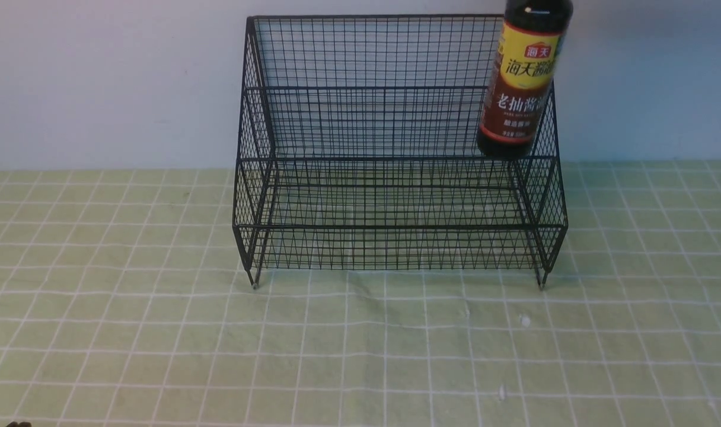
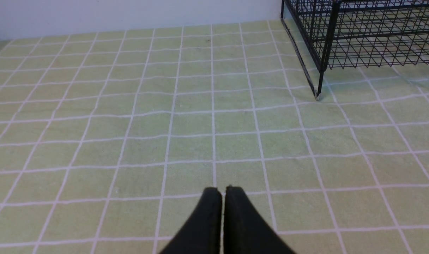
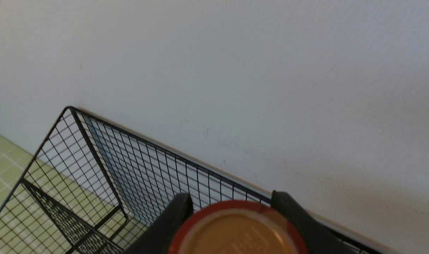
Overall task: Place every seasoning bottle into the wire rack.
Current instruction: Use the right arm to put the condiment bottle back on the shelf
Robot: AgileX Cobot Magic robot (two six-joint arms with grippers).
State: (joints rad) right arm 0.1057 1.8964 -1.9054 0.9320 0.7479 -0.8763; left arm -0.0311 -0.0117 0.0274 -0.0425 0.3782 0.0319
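The seasoning bottle [image 1: 517, 89] is dark with a yellow and dark-red label. It hangs slightly tilted from my right gripper, over the right end of the black wire rack [image 1: 366, 124], its base level with the upper tier's front rail; its top is cut off by the frame. In the right wrist view my right gripper [image 3: 232, 199] has a finger on each side of the bottle's brown-red cap [image 3: 235, 233], shut on it, above the rack [image 3: 94, 169]. My left gripper [image 2: 221, 190] is shut and empty, low over the cloth, well away from the rack's left foot [image 2: 318, 95].
A green checked cloth [image 1: 360, 344] covers the table. A pale wall [image 1: 99, 77] stands right behind the rack. The rack's two tiers hold nothing.
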